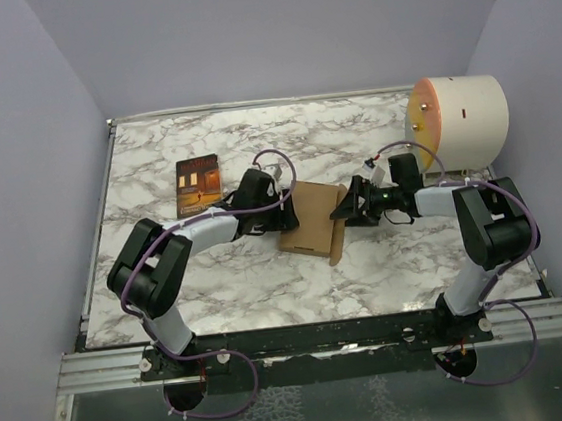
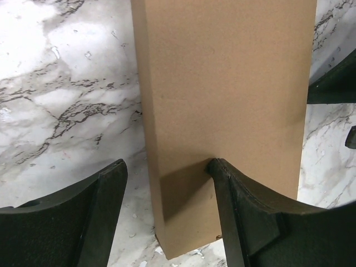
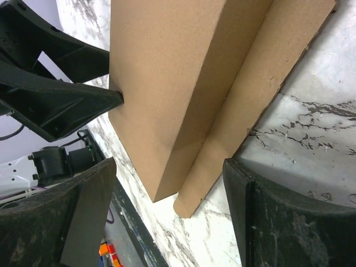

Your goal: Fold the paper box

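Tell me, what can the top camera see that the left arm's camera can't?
Only the top view shows the dark book and the big cream cylinder. Only the left wrist view shows up close how the left gripper stands open, one finger over the paper box, the other beside it over the table. Both show the box, the marble table and that gripper.
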Available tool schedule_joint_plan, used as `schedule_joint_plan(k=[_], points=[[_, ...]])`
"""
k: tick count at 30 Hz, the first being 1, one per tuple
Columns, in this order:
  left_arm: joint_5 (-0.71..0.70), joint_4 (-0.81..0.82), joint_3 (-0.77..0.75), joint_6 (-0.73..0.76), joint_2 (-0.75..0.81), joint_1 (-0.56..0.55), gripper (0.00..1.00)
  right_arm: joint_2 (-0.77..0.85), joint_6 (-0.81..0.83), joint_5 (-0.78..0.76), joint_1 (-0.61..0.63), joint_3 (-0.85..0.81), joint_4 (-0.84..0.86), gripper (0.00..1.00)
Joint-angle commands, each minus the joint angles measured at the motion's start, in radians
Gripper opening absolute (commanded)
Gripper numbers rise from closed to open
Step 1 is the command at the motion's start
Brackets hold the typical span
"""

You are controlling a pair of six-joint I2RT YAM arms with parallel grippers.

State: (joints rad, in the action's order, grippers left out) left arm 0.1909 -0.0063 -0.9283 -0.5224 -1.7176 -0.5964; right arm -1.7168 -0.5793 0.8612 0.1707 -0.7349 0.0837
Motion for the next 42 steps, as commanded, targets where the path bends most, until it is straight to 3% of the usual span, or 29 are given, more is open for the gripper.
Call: schedule_joint_plan(k=[1,14,26,42], points=[[0.022,-0.024,0.010,-0.015,-0.028,-0.028,0.65,0.021,-0.010,0.041,0.004,0.009,0.049,0.76],[0.012,-0.044,-0.015,-0.042,-0.036,-0.060,0.65,0.046,-0.004,0.070,0.025,0.012,0.072,0.70],[0.025,-0.041,-0.034,-0.050,-0.049,-0.080,0.65,-0.035,-0.010,0.100,0.044,-0.019,0.084,0.70],[0.041,-0.037,-0.064,-0.059,-0.077,-0.099,0.64,-0.174,-0.122,0.306,0.050,0.001,0.297,0.73]])
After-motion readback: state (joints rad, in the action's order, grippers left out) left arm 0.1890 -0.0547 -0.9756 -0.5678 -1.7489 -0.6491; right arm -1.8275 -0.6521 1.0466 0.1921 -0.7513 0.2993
